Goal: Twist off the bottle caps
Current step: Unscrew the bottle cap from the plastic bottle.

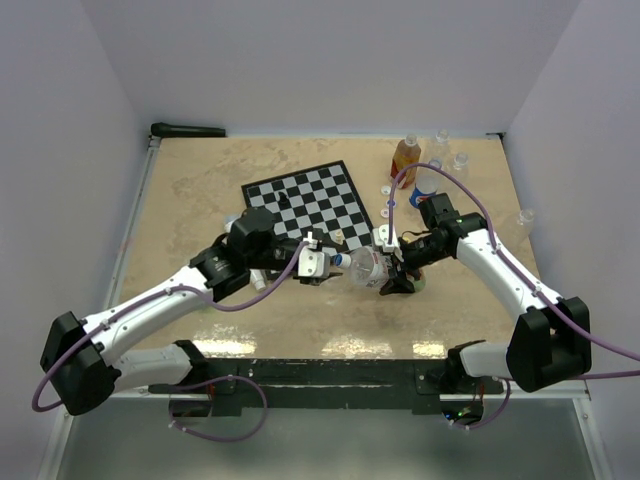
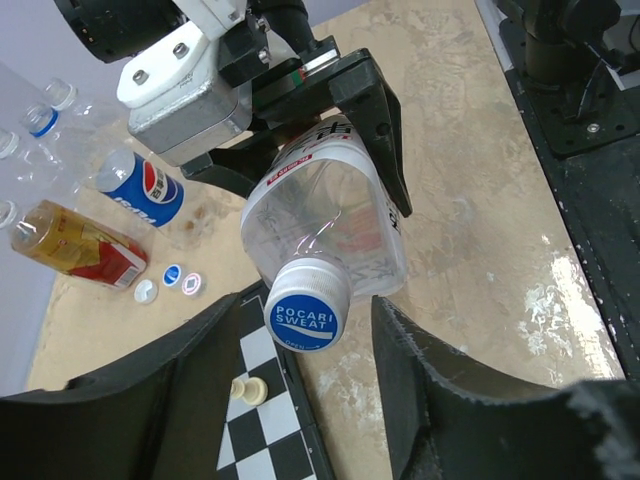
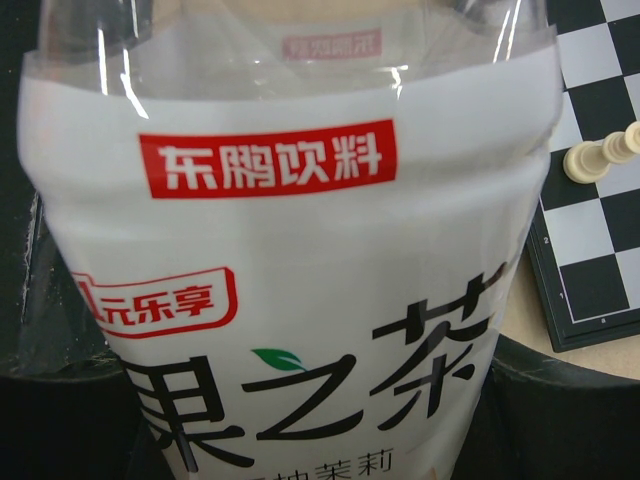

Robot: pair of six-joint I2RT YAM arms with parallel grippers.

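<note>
My right gripper (image 1: 393, 272) is shut on a clear bottle (image 1: 366, 268) with a white label and holds it on its side above the table. The bottle fills the right wrist view (image 3: 300, 250), with the gripper (image 3: 310, 430) round it. In the left wrist view the bottle (image 2: 330, 210) points at the camera. Its white cap (image 2: 307, 308) has a blue top reading POCARI SWEAT. My left gripper (image 2: 310, 345) is open. Its fingertips (image 2: 420, 360) stand either side of the cap with gaps. The left gripper also shows in the top view (image 1: 322, 265).
A chessboard (image 1: 310, 200) lies behind the grippers with a black piece (image 1: 285, 200) on it, and a white pawn (image 2: 248, 390) lies on its edge. At the back right stand an orange-labelled bottle (image 1: 405, 155), a Pepsi bottle (image 1: 425, 185), clear bottles (image 1: 445, 150) and loose caps (image 1: 385, 188).
</note>
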